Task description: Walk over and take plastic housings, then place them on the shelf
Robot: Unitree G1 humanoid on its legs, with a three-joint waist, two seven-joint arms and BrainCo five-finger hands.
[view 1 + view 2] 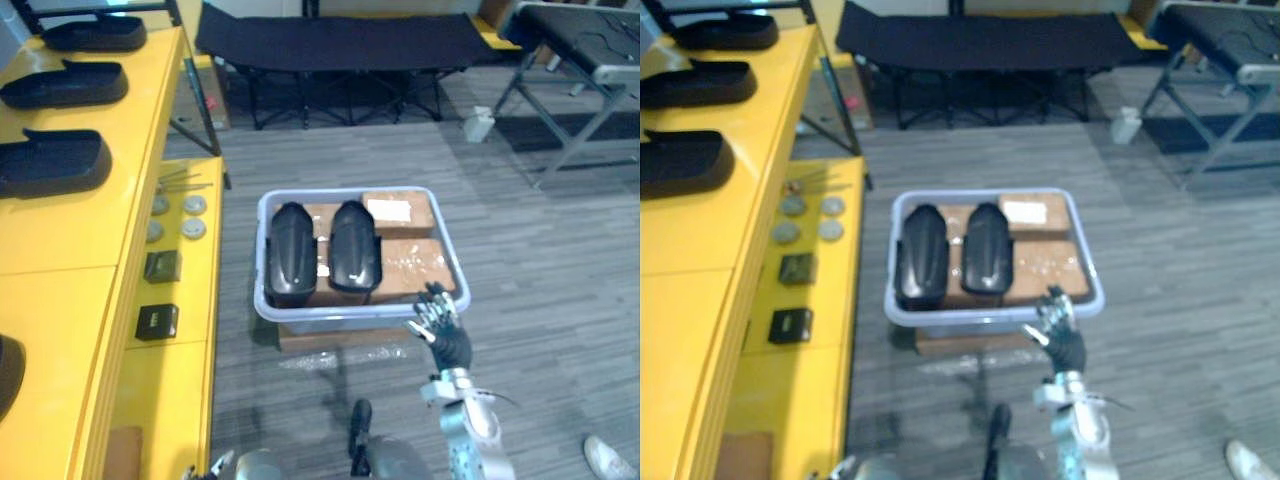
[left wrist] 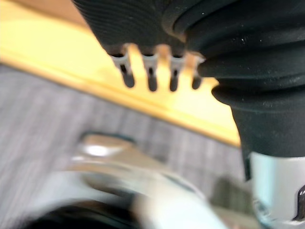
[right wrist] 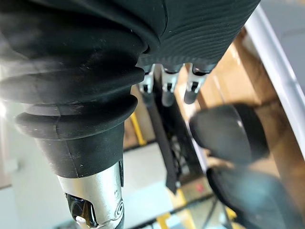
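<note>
Two black plastic housings (image 1: 291, 255) (image 1: 354, 245) lie side by side in a pale grey bin (image 1: 350, 316) on the floor, resting on brown cardboard boxes (image 1: 415, 265). My right hand (image 1: 437, 320) hovers at the bin's near right corner, open with relaxed fingers and holding nothing. Past its fingers (image 3: 167, 90) in the right wrist view I see a housing (image 3: 228, 133) and the bin's rim (image 3: 276, 71). My left hand (image 2: 150, 76) is open and empty, its fingers straight over the edge of the yellow shelf (image 2: 71, 52). That shelf (image 1: 70, 240) runs along the left.
Four more black housings (image 1: 50, 165) (image 1: 65, 85) (image 1: 95, 35) sit on the shelf top. Round discs (image 1: 190, 215) and small black boxes (image 1: 158, 320) lie on its lower ledge. A black cot (image 1: 340, 40) stands behind, a metal frame (image 1: 580, 100) and white bottle (image 1: 478, 125) right, a shoe (image 1: 610, 458) near right.
</note>
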